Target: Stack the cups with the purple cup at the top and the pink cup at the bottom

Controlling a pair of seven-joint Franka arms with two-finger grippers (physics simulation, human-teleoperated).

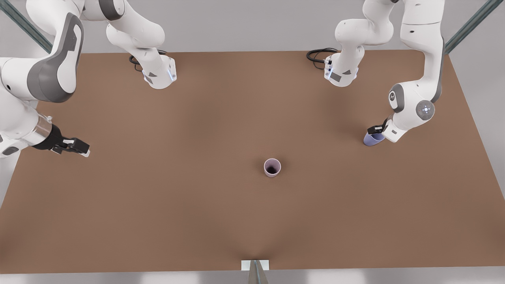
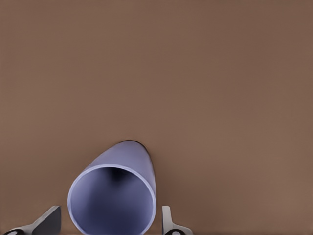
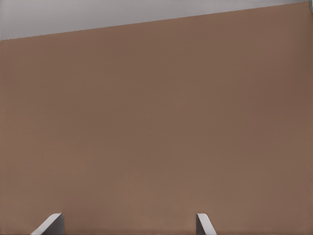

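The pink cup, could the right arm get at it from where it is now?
Probably yes. The pink cup stands upright alone on the table, with bare table between it and the right gripper, whose jaws are open.

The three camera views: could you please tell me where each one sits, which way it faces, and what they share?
Front view: high above the table, looking steeply down; both arms, the pink cup standing upright.
Left wrist view: on the arm at the front view's right, looking along its fingertips at the purple cup, which lies between them, mouth toward the camera.
Right wrist view: on the arm at the front view's left, facing bare tabletop; open right end effector.
Shared: front and left wrist views both show the purple cup at the left end effector.
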